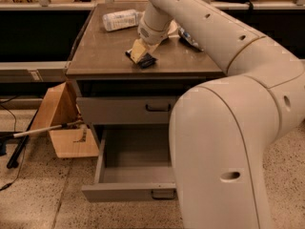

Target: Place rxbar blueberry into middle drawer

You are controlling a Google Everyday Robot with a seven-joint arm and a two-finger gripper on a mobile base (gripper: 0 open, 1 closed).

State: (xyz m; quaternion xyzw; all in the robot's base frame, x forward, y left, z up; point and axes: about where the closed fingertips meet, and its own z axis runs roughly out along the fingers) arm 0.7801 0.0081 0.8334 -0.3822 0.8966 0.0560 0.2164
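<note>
My gripper [139,51] is down on the cabinet top [100,56], right at the rxbar blueberry [146,61], which lies near the front edge as a small dark bar poking out just below the gripper. They meet, but whether I have hold of the bar I cannot tell from here. My arm [228,51] sweeps in from the right, across the back of the top. Behind the gripper, 1 white bottle [121,19] lies on its side. Below, 2 drawers: the upper drawer [119,109] is shut, and the middle drawer [126,192] is pulled well out, its grey floor bare. A cardboard box [59,123] sits on the floor to the left of the cabinet.
</note>
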